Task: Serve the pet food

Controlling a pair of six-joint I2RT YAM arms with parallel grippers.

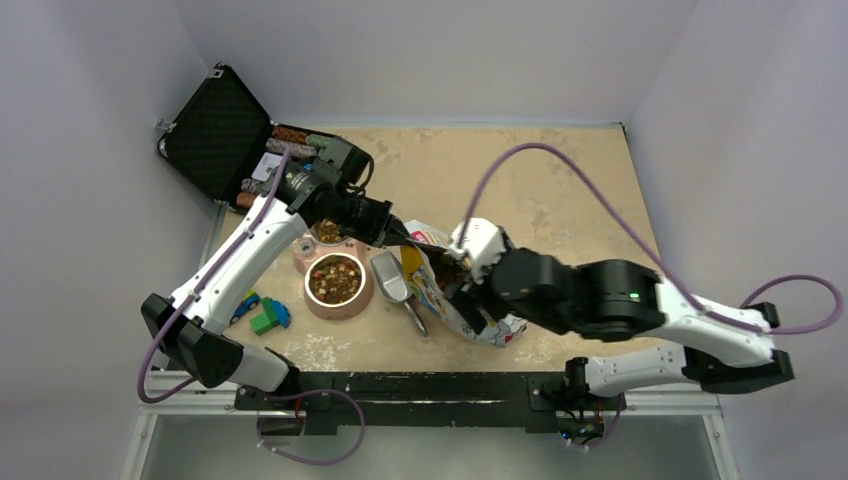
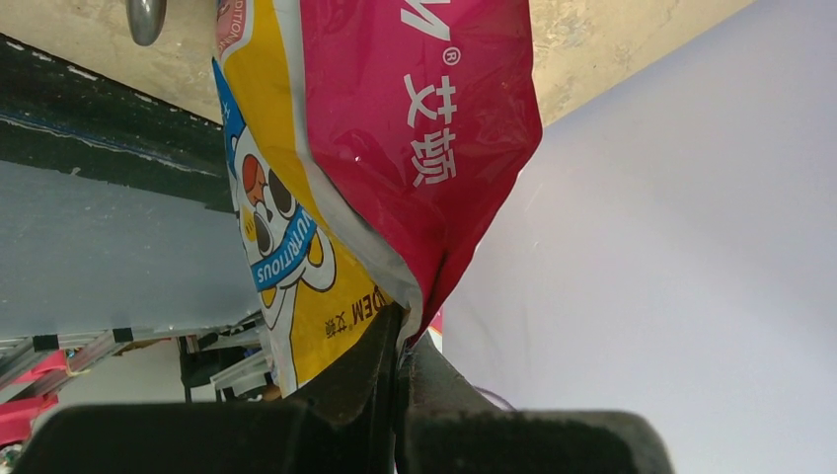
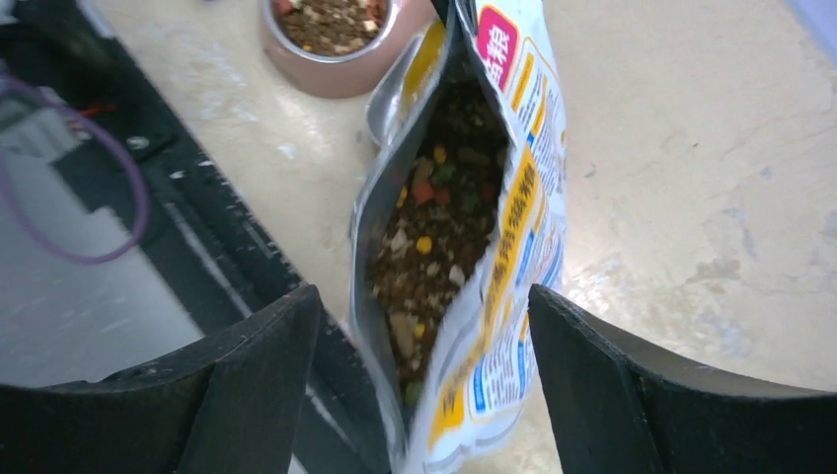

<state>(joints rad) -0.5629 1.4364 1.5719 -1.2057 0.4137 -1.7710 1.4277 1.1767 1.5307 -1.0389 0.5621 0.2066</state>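
Note:
The glossy bag stands open on the table, right of the bowls. Mixed brown, tan and coloured pet food shows inside its open mouth. My left gripper is shut on the bag's top edge, and the left wrist view shows the red and yellow bag pinched in the left gripper. My right gripper hovers open over the bag's open mouth, one finger on each side and neither touching. The pink bowl holds pet food.
A metal scoop lies between the bowl and the bag. A second small bowl sits behind the first. An open black case with round chips stands at the back left. Toy blocks lie at the front left, and a black rail runs along the near edge.

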